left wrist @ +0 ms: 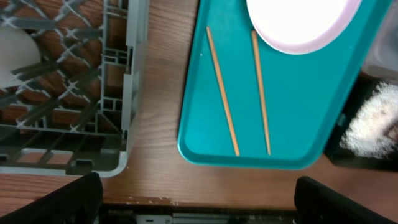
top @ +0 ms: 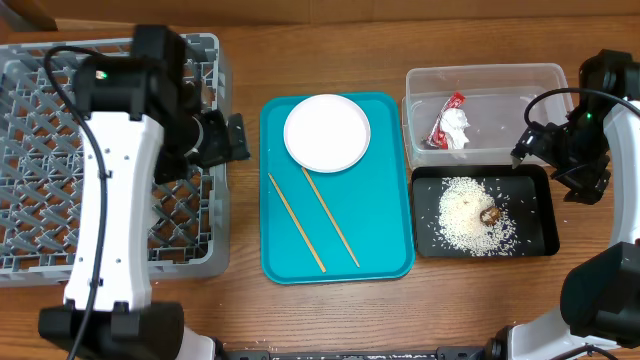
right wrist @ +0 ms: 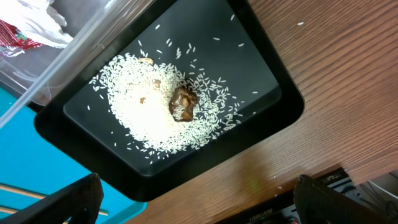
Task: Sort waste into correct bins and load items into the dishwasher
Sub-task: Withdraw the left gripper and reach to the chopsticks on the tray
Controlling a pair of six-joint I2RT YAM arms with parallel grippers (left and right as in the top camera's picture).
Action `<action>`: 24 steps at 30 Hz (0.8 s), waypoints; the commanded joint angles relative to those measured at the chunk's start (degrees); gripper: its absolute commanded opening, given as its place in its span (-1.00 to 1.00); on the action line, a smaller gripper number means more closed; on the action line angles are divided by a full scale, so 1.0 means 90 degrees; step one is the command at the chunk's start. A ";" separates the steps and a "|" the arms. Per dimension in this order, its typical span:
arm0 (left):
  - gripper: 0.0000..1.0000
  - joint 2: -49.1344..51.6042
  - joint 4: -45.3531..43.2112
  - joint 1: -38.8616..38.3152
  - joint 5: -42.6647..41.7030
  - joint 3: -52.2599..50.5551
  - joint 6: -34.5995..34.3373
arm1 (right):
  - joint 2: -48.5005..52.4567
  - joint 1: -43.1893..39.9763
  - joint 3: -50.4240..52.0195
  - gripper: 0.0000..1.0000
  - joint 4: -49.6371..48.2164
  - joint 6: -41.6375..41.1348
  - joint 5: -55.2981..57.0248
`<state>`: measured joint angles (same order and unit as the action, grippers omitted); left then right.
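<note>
A large white plate [top: 327, 132] and two wooden chopsticks [top: 296, 222] lie on the teal tray [top: 385, 255]. Both show in the left wrist view, the plate [left wrist: 298, 22] and the chopsticks [left wrist: 222, 90]. The grey dish rack [top: 40, 150] stands at the left. A white rounded dish [left wrist: 15, 59] sits inside it; I cannot tell which. The clear tub [top: 487, 78] holds the red-and-white wrapper [top: 450, 125]. The black tray [top: 540, 215] holds rice [right wrist: 155, 112] and a brown scrap [right wrist: 182, 102]. My left gripper [left wrist: 199, 202] is open and empty between the rack and the teal tray. My right gripper [right wrist: 199, 199] is open and empty above the black tray.
The left arm [top: 120, 180] covers the rack's right part. Bare wood lies between the rack and the teal tray [left wrist: 155, 124]. The tub and black tray sit close against the teal tray's right side. A few rice grains lie on the table near the front edge [right wrist: 273, 176].
</note>
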<state>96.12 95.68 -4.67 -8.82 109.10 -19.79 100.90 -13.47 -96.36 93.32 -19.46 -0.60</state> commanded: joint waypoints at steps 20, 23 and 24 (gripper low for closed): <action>0.89 -0.0223 -0.5350 -0.2582 0.0906 -0.5559 -0.3514 | -0.0126 -0.0012 -0.0041 1.00 -0.0007 -0.0010 -0.0019; 0.87 0.0291 -0.5537 -0.2582 0.0549 -0.5564 -0.3492 | -0.0126 -0.0012 -0.0041 1.00 -0.0002 -0.0010 -0.0019; 0.83 0.0527 -0.5627 -0.2582 0.0393 -0.5564 -0.3495 | -0.0126 -0.0012 -0.0041 1.00 0.0005 -0.0010 -0.0019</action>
<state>96.64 46.19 -27.68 -1.72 59.59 -50.70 100.90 -13.47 -96.36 93.27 -19.46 -0.67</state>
